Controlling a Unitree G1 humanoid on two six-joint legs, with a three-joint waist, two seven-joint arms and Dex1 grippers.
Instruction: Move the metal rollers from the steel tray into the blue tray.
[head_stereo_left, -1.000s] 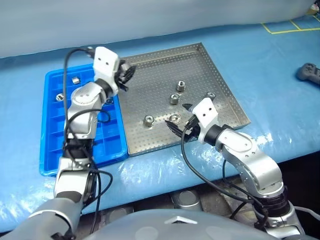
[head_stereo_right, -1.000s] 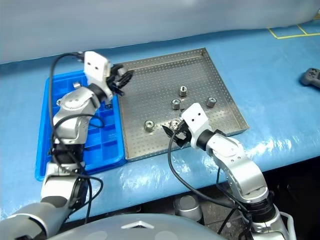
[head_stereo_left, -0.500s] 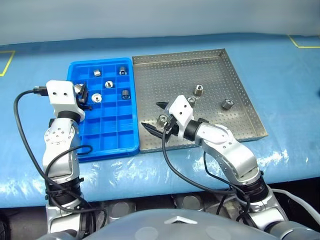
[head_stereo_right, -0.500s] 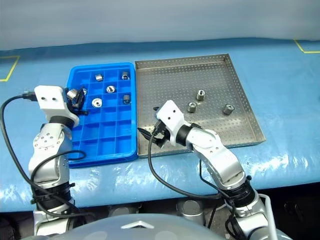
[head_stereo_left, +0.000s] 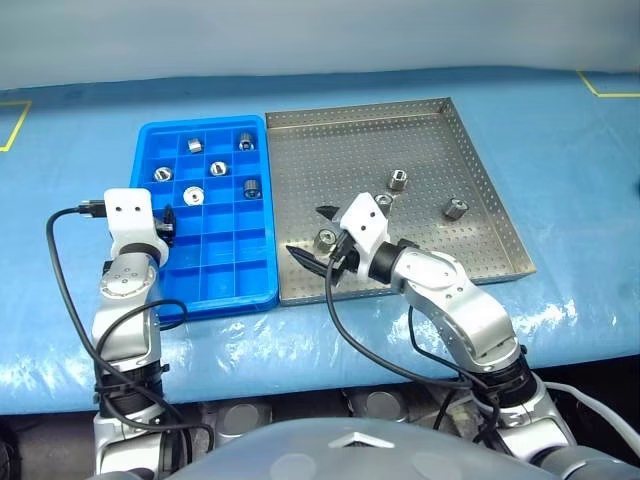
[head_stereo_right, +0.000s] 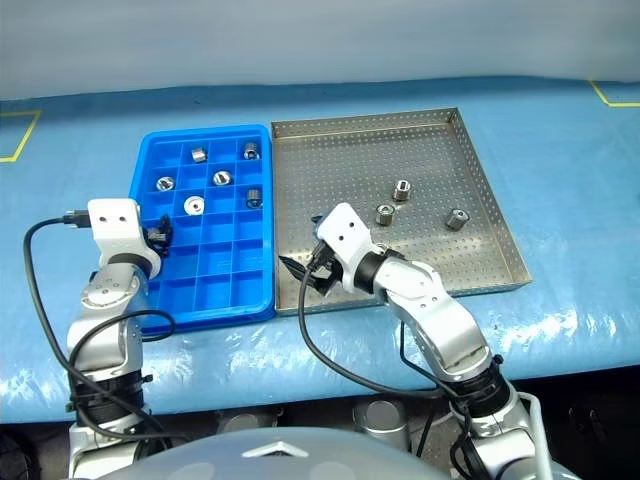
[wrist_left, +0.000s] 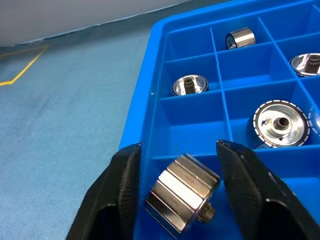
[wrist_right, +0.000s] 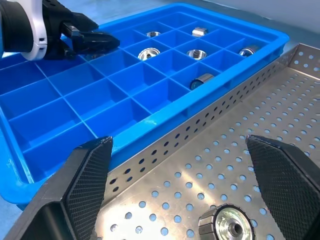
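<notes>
The worktop (head_stereo_left: 560, 130) is covered in blue sheeting, with yellow tape marks at its far corners. On it the steel tray (head_stereo_left: 420, 130) and the blue tray (head_stereo_left: 225, 275) lie side by side, their long edges touching, the blue tray on the robot's left.

The right arm reaches over the near left corner of the steel tray. The right end effector (head_stereo_left: 318, 238) is spread wide and grips nothing; in the right wrist view its fingers (wrist_right: 85, 175) stand far apart, with one roller (wrist_right: 227, 227) lying on the perforated sheet between them, apart from both.

The left arm is at the left rim of the blue tray, about halfway along it. The left end effector (wrist_left: 177, 192) has its fingers (wrist_left: 120, 190) parted around a roller (wrist_left: 182, 192) that sits tilted between them at the tray's left column; a gap shows on at least one side, and whether the other finger touches it cannot be told.

Three more rollers lie in the steel tray: one (head_stereo_left: 399, 180) near the middle, one (head_stereo_left: 456, 209) toward the right rim, and one (head_stereo_left: 383, 200) partly behind the right wrist.

In the blue tray, six rollers (head_stereo_left: 219, 168) sit in separate compartments at the far end.
</notes>
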